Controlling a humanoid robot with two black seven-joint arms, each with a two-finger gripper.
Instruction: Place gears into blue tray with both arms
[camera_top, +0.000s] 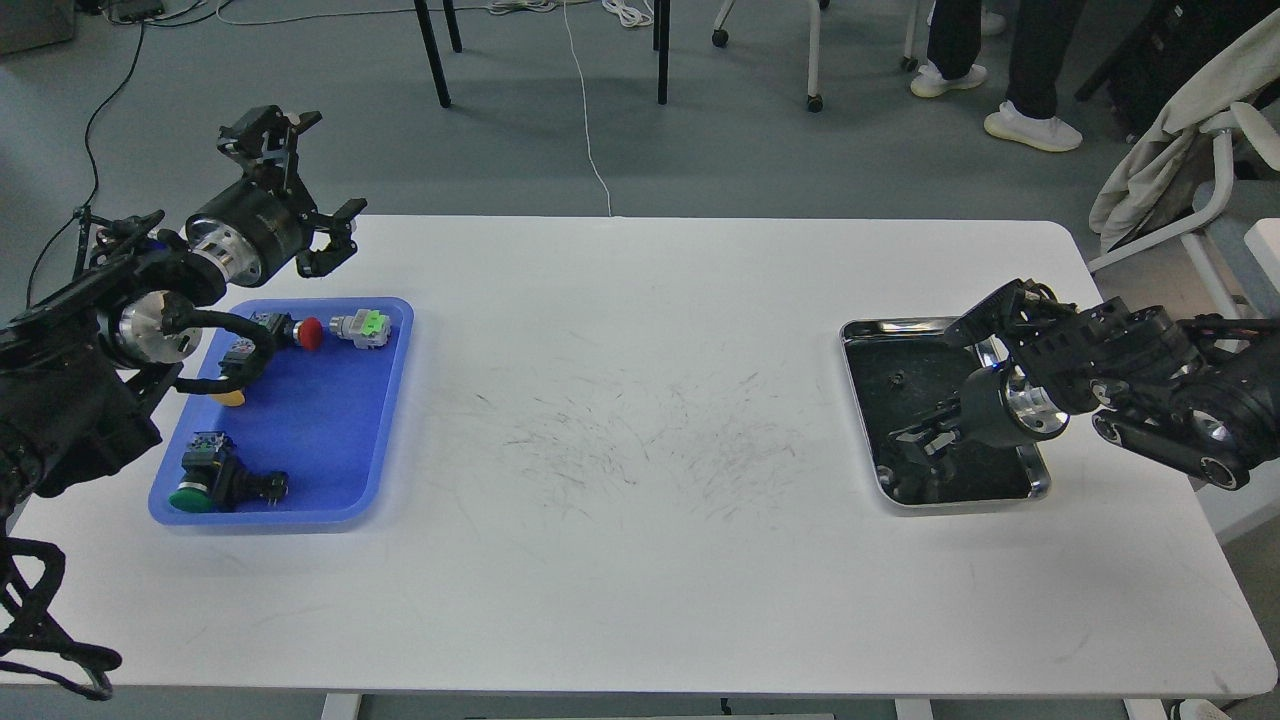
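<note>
Right fingers: the right black two-finger gripper is low inside the shiny steel tray with the dark inside; dark against dark, so whether the fingers are apart or holding anything cannot be told.
Left fingers: the left black two-finger gripper is spread wide, holding nothing, raised above the far rim of the bright blue rectangular plastic tray.
Gear: one tiny black toothed wheel lies in the steel tray's far half, apart from the right fingers; a second one cannot be made out.
Blue tray contents: red-capped push-button and grey switch with green cap near the far rim; yellow-capped push-button on the left side, partly behind the arm cable; green-capped push-button at the near left corner.
Blue tray position: left end of the white scuffed tabletop, well apart from the steel tray at the right end.
</note>
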